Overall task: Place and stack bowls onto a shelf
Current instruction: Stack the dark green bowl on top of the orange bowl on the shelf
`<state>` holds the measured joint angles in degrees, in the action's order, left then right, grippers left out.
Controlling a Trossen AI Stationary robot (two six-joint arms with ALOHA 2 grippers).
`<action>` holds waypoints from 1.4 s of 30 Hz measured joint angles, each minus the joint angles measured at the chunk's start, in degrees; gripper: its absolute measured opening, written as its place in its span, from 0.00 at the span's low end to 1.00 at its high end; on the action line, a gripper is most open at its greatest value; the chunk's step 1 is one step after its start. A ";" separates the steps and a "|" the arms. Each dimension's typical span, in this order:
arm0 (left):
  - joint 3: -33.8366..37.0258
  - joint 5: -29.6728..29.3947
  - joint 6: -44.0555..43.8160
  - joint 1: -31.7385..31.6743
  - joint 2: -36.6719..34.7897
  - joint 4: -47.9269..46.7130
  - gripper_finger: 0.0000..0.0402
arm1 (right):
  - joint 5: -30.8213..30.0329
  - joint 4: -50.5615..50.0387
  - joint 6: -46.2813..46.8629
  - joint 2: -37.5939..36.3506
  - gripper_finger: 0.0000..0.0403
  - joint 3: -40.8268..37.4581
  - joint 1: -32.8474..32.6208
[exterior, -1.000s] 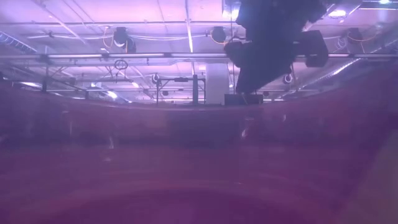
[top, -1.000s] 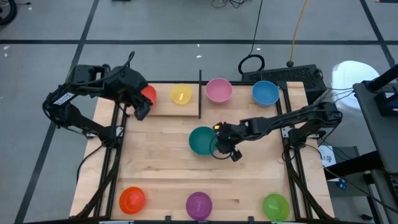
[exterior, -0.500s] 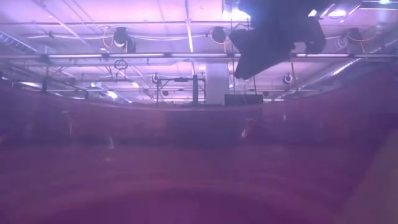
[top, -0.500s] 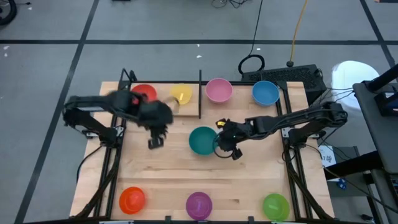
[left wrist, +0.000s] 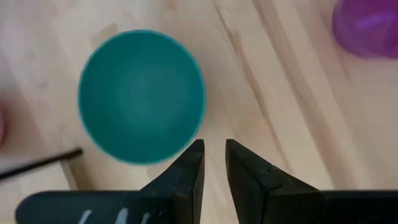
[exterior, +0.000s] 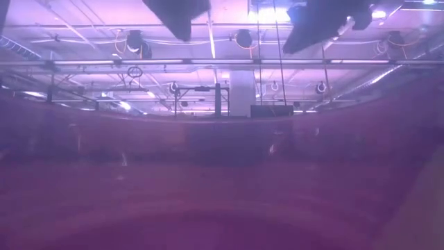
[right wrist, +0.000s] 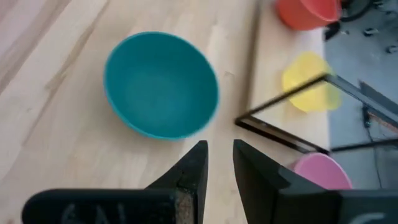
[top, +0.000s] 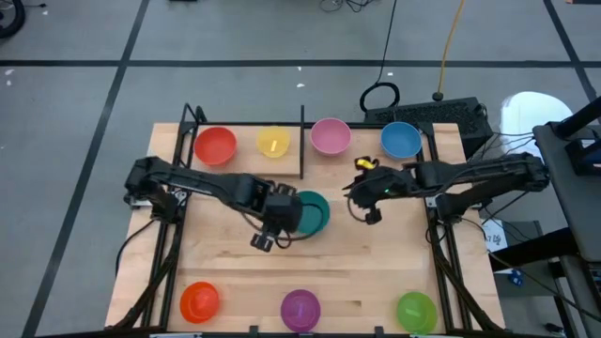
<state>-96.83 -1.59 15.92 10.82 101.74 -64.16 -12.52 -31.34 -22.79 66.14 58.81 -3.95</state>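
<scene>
Two grippers hover over the table's middle, both empty. The left gripper (top: 266, 237) sits just beside the teal bowl (top: 308, 212); in its wrist view the fingers (left wrist: 189, 169) are nearly together, a narrow gap between them, touching nothing. The right gripper (top: 368, 207) hangs on the bowl's other side, apart from it, its fingers (right wrist: 191, 170) likewise almost closed on nothing. The teal bowl stands upright and empty on the bare tabletop (top: 376, 263). Nearest the front edge stand the orange bowl (top: 199, 300), purple bowl (top: 300, 307) and green bowl (top: 416, 310). Farthest back, the shelf (top: 246, 156) carries the red bowl (top: 215, 145) and yellow bowl (top: 273, 143), and the pink bowl (top: 331, 136) and blue bowl (top: 401, 140) stand on the tabletop, with the black divider (top: 301, 141) between yellow and pink.
</scene>
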 joint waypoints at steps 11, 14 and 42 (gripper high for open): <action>0.02 3.24 11.00 -1.96 8.38 2.82 0.18 | -2.68 -5.14 2.18 -10.89 0.17 0.00 0.66; 0.02 4.42 12.02 -2.61 9.85 3.52 0.18 | -2.68 -5.25 2.80 -12.96 0.17 0.00 0.64; 0.02 9.50 13.85 -4.01 15.54 8.27 0.18 | -5.68 -9.30 4.10 -16.91 0.17 0.00 0.64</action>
<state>-96.82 7.90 29.78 6.81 117.28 -55.89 -18.20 -40.64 -18.70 49.23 58.81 -3.31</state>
